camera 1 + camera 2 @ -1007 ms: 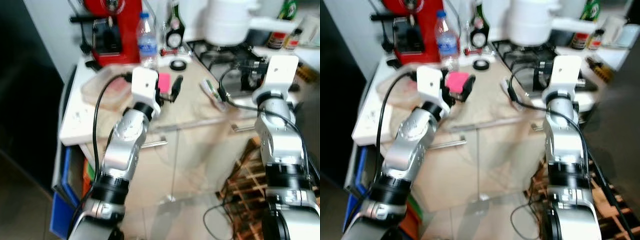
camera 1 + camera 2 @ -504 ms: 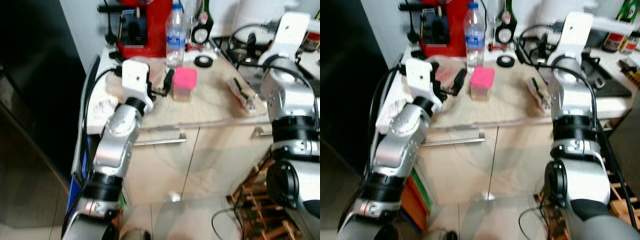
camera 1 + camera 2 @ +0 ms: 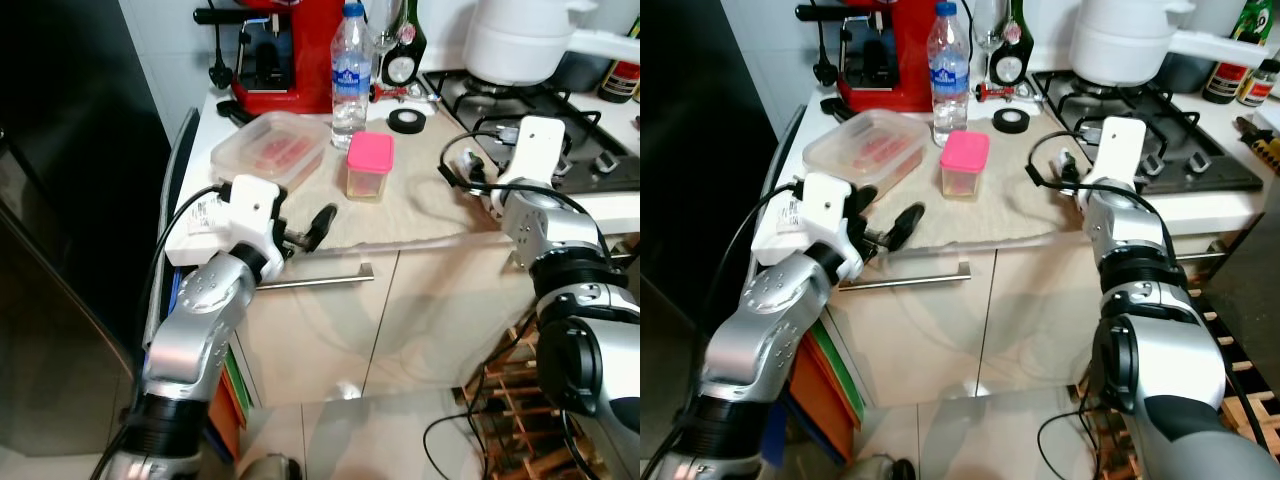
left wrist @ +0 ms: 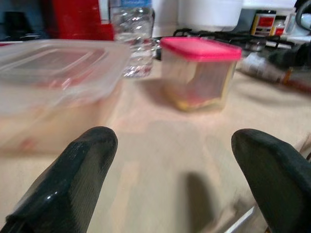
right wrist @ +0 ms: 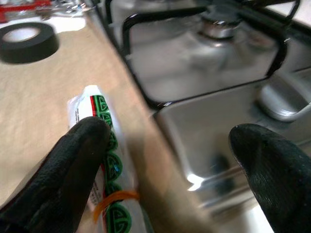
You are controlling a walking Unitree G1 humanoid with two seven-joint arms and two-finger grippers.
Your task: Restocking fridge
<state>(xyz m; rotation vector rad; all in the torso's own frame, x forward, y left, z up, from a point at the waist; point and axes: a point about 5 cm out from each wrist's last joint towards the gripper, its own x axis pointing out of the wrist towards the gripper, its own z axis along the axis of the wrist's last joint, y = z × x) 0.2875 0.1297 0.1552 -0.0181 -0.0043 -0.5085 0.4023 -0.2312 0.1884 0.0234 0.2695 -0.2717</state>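
A pink-lidded tub (image 3: 369, 166) is sitting mid-counter, something reddish and yellow showing through its clear walls — at its ten o'clock a lidded clear box (image 3: 271, 150) is holding red pieces. The beige counter (image 3: 400, 215) is meeting a gas hob (image 3: 520, 100) at three o'clock. Left gripper (image 3: 303, 229) is hovering empty, fingers spread; right gripper (image 5: 170, 160) is gaping over a green-printed packet (image 5: 104, 170).

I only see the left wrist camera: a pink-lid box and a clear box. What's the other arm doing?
Observer: The right gripper is at the stove edge, fingers open, over a green-printed packet.
Operator: Anything else on the counter?
Observer: A black tape roll lies behind the pink-lid box.
Operator: Where's the fridge?
Observer: A tall black unit, maybe the fridge, stands left of the counter.
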